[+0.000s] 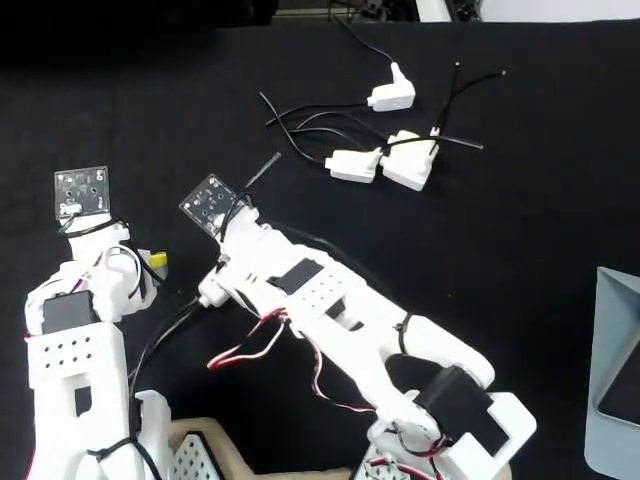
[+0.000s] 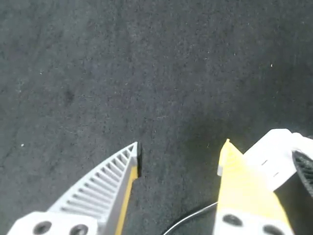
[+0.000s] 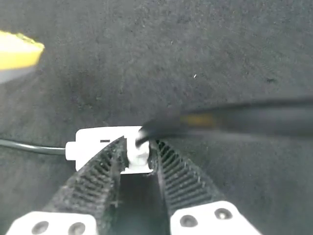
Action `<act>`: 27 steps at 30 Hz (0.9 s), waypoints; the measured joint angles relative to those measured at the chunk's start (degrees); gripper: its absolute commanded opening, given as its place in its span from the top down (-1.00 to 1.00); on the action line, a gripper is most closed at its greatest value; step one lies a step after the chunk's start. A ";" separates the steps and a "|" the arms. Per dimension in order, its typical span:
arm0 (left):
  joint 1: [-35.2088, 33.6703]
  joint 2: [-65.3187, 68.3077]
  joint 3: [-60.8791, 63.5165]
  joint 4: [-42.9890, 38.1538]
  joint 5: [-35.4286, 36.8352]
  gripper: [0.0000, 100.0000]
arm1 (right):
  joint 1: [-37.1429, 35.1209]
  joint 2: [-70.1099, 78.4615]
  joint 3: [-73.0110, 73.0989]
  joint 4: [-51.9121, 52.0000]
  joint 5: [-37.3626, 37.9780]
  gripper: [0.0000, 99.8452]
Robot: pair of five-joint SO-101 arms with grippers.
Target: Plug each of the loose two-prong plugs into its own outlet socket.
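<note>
Gripping a plug [image 3: 95, 145], the right hand [image 3: 139, 147] sits low on the counter [image 3: 220, 58]. The left hand [image 2: 178, 152] stands open just beside it.

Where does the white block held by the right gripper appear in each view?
High view: white block left of centre, right of the left gripper's yellow finger.
Left wrist view: the block beside that finger.
Right wrist view: between the right gripper's black fingers.
Shared landmark: the yellow finger.

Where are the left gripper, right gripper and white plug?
left gripper [image 2: 181, 147], left wrist view, between its fingertips
right gripper [image 3: 139, 147], right wrist view, between its fingertips
white plug [image 3: 98, 147], right wrist view, its flat body
</note>
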State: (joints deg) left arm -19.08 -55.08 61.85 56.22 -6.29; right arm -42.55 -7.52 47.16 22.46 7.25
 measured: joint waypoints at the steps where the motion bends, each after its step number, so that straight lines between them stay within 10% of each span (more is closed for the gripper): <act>1: 0.00 0.00 0.00 0.00 0.00 0.47 | 0.00 0.00 0.26 0.00 0.00 0.98; 14: 0.00 0.00 0.00 0.00 0.00 0.47 | 0.09 0.35 7.74 -10.46 0.26 0.98; 27: 0.00 0.00 0.00 0.00 0.00 0.47 | 2.99 7.65 -5.19 3.16 0.26 0.98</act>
State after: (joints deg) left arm -19.08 -55.08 61.85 56.22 -6.29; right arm -39.56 0.13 41.98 25.63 7.52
